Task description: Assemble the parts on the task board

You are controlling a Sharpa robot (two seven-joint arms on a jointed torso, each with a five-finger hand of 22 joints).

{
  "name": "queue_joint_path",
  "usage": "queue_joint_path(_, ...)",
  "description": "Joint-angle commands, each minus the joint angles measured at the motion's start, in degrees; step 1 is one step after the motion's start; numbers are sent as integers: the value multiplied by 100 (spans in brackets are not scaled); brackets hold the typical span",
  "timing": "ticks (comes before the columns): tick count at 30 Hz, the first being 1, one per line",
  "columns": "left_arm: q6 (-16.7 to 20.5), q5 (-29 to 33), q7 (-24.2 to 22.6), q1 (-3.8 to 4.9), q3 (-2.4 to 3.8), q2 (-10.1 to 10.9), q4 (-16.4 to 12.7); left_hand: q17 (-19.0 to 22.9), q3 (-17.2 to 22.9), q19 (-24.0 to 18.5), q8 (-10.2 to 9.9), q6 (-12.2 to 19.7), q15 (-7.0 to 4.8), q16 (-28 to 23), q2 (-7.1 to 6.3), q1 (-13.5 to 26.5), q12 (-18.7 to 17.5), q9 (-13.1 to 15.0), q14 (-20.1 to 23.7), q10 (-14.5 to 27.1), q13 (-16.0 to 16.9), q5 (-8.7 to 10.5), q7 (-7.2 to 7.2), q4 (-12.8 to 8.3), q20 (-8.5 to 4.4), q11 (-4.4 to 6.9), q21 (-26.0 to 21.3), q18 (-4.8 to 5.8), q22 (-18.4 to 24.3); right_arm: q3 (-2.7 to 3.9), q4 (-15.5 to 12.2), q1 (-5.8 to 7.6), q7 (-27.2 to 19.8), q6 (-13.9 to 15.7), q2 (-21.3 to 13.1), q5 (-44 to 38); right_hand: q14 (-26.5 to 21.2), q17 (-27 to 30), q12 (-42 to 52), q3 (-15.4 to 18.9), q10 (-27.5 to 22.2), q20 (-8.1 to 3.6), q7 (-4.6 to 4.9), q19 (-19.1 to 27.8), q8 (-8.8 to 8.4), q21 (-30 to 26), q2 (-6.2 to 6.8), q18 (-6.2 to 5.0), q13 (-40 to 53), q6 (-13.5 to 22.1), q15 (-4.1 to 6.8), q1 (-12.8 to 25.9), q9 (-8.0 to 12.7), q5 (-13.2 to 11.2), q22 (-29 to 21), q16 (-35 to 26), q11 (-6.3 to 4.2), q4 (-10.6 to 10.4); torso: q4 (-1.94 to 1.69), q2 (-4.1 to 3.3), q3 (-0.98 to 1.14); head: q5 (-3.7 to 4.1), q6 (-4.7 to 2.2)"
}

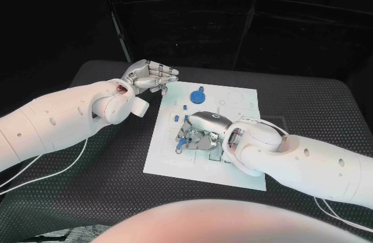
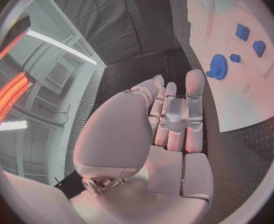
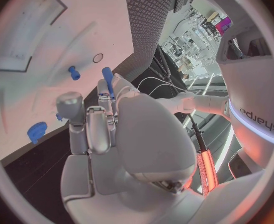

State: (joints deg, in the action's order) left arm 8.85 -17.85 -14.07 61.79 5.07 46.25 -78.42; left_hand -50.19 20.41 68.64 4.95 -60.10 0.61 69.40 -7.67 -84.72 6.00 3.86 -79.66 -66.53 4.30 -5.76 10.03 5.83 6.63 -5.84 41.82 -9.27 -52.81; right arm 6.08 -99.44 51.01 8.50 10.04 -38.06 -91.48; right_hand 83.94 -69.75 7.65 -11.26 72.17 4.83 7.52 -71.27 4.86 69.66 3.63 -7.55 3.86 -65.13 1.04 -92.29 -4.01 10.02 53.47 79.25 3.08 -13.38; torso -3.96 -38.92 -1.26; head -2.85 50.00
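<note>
The board [image 1: 175, 162] lies mid-table. A blue gear [image 1: 198, 97] is seen on its far part, with small blue parts [image 1: 177, 117] nearer its middle. The right hand [image 1: 200, 135] is held over the board's centre, a blue peg [image 3: 107, 80] pinched in its fingers. The left hand [image 1: 147, 76] is held off the board's far left corner, fingers released, nothing grasped.

The left arm comes in from the left side, its hand [image 1: 149, 76] raised with the fingers outstretched and close together, holding nothing. The right arm reaches in from the right and bends at the wrist, its hand [image 1: 204, 132] turned palm down with fingers curled; they grip a blue peg.
</note>
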Motion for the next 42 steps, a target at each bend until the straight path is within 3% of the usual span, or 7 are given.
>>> queue_joint_path(1, -45, 27, -41, 10, 6, -19, 4, 6, 13, -15, -28, 14, 29, -32, -10, 20, 34, -2, 30, 43, -4, -4, -1, -24, 7, -8, -20, -62, 3, -39, 64, 7, -144, -205, 55, -285, 277, 5, -35, -42, 32, 4, -1, 2, 14, 8, 33, 42, -6, -44, 19, -34, -5, 16, -4, 19, 20, 2, 6, -4, 10, -19, 0)
queue_joint_path(7, -57, 27, -41, 10, 6, -41, 13, 6, 13, -15, -28, 14, 29, -32, -10, 20, 34, -2, 30, 43, -4, -4, -1, -24, 7, -8, -20, -62, 3, -115, 165, 5, -130, -263, 138, -466, 276, 5, -52, -67, 33, 7, 3, 11, 8, 5, 40, 41, -6, -43, 16, -35, -4, 19, -11, 21, 23, 21, -4, -5, 10, -24, 0)
queue_joint_path(36, -71, 27, -32, 10, 6, -55, 21, 10, 14, -13, -29, 17, 30, -34, -12, 28, 38, -2, 32, 49, -3, -4, 2, -25, 8, -9, -21, -62, 2, -145, 326, -2, 305, -394, 346, -982, 273, 7, -94, -139, 49, 14, 13, 25, -7, 8, 38, 39, -2, -45, 8, -10, -2, 36, -11, 24, 32, 56, 0, -3, 4, -74, 0)
queue_joint_path(42, -74, 27, -32, 10, 6, -56, 20, 10, 14, -13, -29, 17, 30, -34, -12, 28, 38, -2, 32, 49, -3, -4, 2, -25, 8, -9, -21, -62, 2, -217, 301, -3, 404, -529, 389, -1150, 271, 17, -108, -149, 50, 17, 16, 30, -14, 7, 54, 38, -2, -41, 5, 12, -1, 24, -13, 21, 36, 62, 1, -1, 4, -70, 0)
